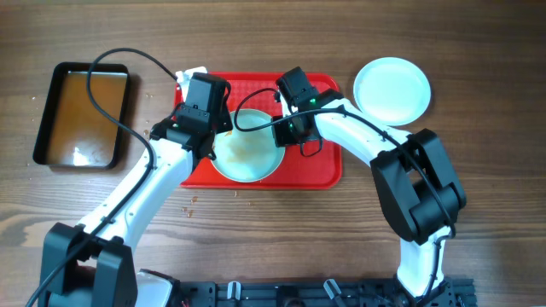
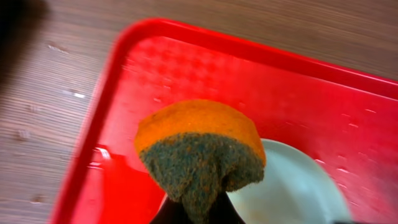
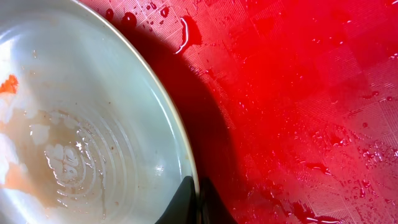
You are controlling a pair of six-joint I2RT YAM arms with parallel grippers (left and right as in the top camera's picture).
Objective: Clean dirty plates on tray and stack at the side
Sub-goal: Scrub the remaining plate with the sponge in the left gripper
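Note:
A pale plate with orange smears and wet residue lies on the red tray. My right gripper is shut on this plate's right rim; in the right wrist view its fingers pinch the edge of the plate over the wet tray. My left gripper is shut on an orange sponge with a dark green scouring side, held just above the plate's left edge. A second plate, clean-looking, rests on the table right of the tray.
A black pan with a brownish bottom stands at the left of the tray. Small crumbs lie on the wood in front of the tray's left corner. Black cables loop over the tray and to its left.

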